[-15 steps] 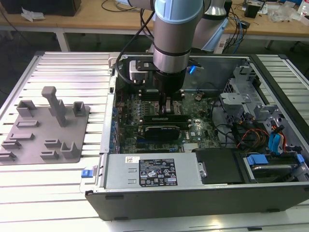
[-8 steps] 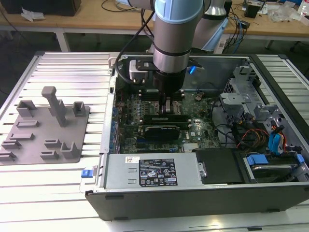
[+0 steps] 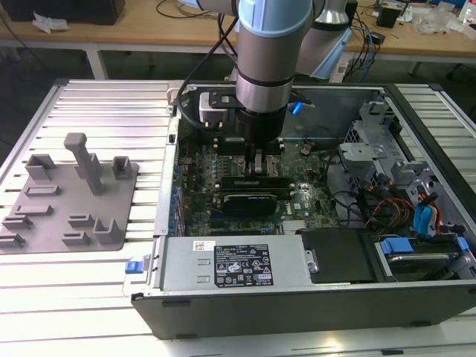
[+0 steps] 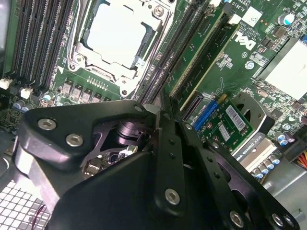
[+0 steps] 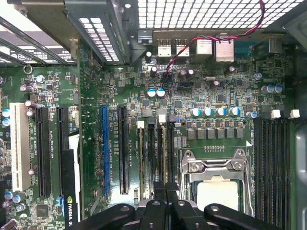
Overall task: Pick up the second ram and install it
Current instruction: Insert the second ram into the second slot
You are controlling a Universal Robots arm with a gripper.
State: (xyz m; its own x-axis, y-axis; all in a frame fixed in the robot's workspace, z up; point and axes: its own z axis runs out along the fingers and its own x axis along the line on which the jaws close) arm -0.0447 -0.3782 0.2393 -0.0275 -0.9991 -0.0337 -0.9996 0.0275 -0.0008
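The second ram (image 4: 207,53) is a thin green stick standing on edge in a memory slot beside the processor socket (image 4: 120,33). Its near end runs under my gripper (image 4: 161,104). The gripper is shut, with its black fingers pinched together on the stick's top edge. In the first wrist view the gripper (image 5: 166,189) sits over the row of memory slots (image 5: 156,153) next to the socket (image 5: 216,177). In the exterior view the gripper (image 3: 259,162) reaches down into the open computer case (image 3: 297,297), just behind the black expansion card (image 3: 253,195).
A grey fixture block (image 3: 71,197) lies on the slatted table at the exterior view's left, its slots bare. Cables and drive bays (image 3: 405,201) crowd the case's right side. A power supply (image 3: 238,264) fills the near part of the case.
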